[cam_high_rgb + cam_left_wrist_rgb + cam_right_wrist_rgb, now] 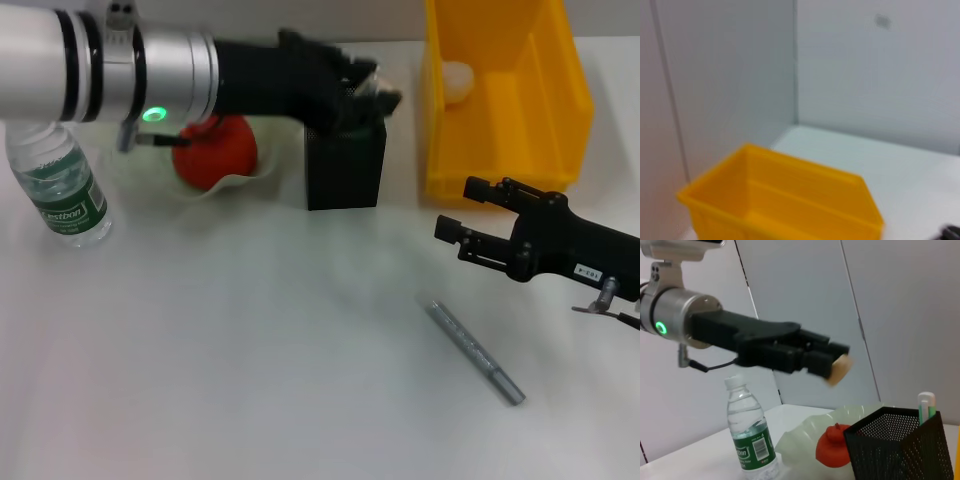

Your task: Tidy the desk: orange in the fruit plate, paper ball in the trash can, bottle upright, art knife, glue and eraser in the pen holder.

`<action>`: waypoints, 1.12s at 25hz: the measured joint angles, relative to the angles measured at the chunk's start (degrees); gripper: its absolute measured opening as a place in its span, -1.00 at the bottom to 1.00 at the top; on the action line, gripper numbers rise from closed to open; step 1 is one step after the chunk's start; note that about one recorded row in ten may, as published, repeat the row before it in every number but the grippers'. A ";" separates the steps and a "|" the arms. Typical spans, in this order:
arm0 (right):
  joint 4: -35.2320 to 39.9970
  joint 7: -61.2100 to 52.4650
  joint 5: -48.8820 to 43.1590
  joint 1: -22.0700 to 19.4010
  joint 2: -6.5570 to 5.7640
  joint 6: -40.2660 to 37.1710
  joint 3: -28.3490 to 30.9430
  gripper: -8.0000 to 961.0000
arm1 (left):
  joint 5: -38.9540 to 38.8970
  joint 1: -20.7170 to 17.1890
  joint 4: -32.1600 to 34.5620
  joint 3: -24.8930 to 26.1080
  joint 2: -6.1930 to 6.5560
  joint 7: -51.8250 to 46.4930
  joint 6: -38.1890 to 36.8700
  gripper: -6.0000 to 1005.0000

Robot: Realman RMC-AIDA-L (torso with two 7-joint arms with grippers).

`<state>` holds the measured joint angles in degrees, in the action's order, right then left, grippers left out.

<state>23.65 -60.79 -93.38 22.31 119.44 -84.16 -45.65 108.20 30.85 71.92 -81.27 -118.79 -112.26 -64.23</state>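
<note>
**Beige eraser held over the mesh cup: release it straight down**

Beige and small, the eraser [841,367] sits clamped at the tip of the left pincer [832,366], held in the air above the pen holder [897,445], as the right wrist view shows. From the head view the left pincer [372,88] hovers over the open top of the pen holder [345,165]. To do this step well, I judge the eraser should be centred over the mouth, clear of the green-and-white stick [925,408] already standing inside, and lowered near the rim before letting go so it cannot bounce out.

Just beside the holder, the orange [215,152] lies in the fruit plate [232,188], and the bottle [68,190] stands upright. Beyond, the paper ball [457,82] rests in the trash can [503,185]. The right pincer [452,238] waits spread and empty above the tabletop [250,350], near the grey art knife [476,352] that lies on the surface.
</note>
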 joint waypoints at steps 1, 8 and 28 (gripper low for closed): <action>-0.01 0.01 0.02 0.17 0.04 0.02 0.01 0.59 | -1.58 -0.12 -1.11 -1.10 -0.14 2.04 3.83 -0.19; -0.75 0.04 0.05 0.60 0.04 0.05 0.04 0.59 | -3.49 -0.60 -5.04 -8.81 -0.12 5.00 18.42 -0.19; -1.35 0.12 0.05 1.17 0.00 0.07 0.03 0.59 | -3.28 -0.23 -12.11 -14.09 -0.14 6.35 29.20 -0.20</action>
<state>22.30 -60.67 -93.33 23.48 119.44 -84.09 -45.62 104.92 30.62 59.81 -95.37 -118.93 -105.91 -35.03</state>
